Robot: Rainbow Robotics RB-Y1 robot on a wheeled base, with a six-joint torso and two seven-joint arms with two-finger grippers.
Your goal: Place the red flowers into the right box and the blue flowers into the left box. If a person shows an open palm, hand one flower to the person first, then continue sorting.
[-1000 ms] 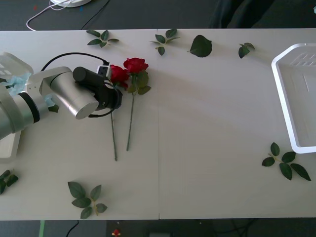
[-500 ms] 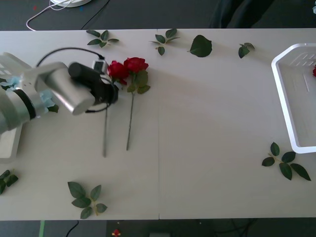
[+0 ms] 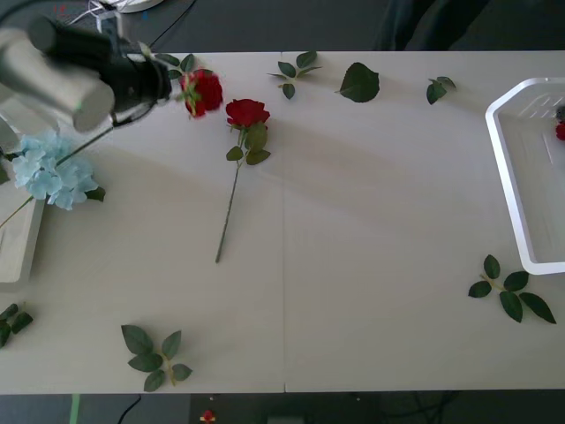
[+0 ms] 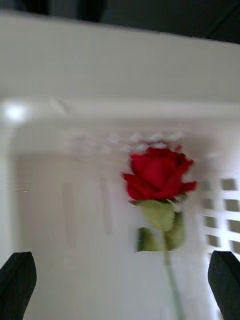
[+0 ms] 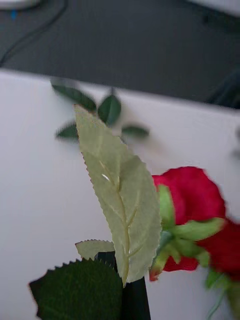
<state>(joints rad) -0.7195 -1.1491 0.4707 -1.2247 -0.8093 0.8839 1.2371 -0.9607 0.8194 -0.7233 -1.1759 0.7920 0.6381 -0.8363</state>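
Overhead, our left gripper (image 3: 157, 81) pinches a red rose (image 3: 203, 91) by its stem, lifted near the table's far left edge. Its long stem trails over the blue flowers (image 3: 48, 170) in the left box (image 3: 19, 256) and could snag them. Our right gripper (image 4: 120, 280), spread wide, hovers over the right box (image 3: 508, 185) above another rose (image 4: 157, 175).

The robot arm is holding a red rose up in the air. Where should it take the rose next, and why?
Probably across the table toward the right box. The left pincer is shut on a red rose lifted at the table's far left, and red flowers belong in that white tray, where another rose already lies under the open right pincer. One more rose lies on the table.
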